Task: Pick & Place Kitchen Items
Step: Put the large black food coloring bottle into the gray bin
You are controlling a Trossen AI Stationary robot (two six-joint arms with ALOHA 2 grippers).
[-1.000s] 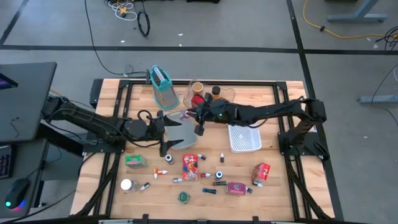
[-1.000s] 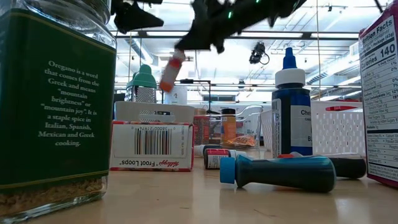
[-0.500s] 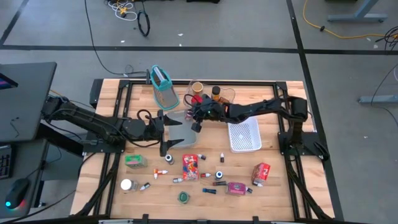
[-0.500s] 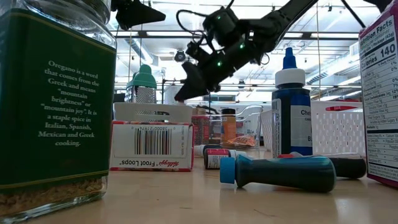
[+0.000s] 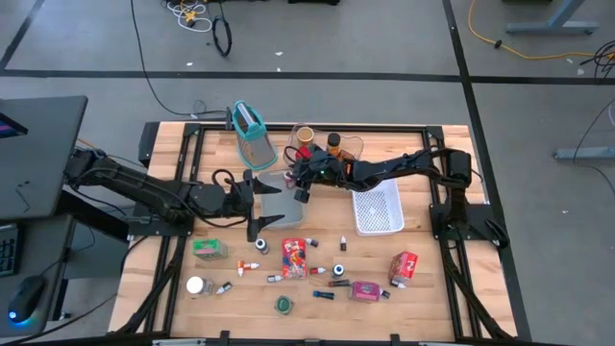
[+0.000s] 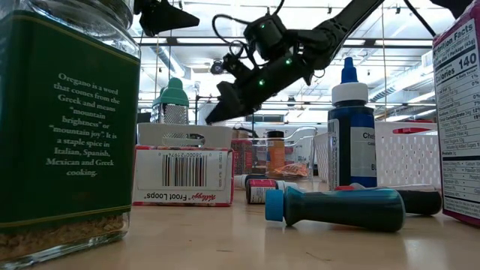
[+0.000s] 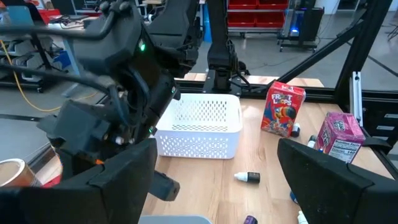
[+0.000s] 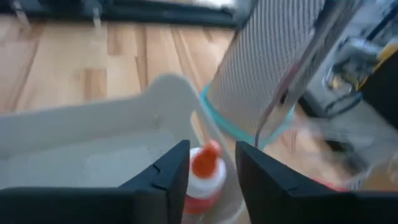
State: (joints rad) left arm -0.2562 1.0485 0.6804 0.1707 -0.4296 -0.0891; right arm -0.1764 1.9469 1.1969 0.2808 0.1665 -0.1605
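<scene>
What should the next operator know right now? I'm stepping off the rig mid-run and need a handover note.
Right gripper: fingers opening above a small white vial with an orange cap, released into the shallow grey tray, beside the teal-rimmed metal grater.
Left gripper: fingers open, empty, hovering at that tray's left edge.
Done: vial lifted, released into the tray.
Left: flat red packet, green-labelled jar, red box, pink box and several tiny vials lie loose on the wooden table.
</scene>
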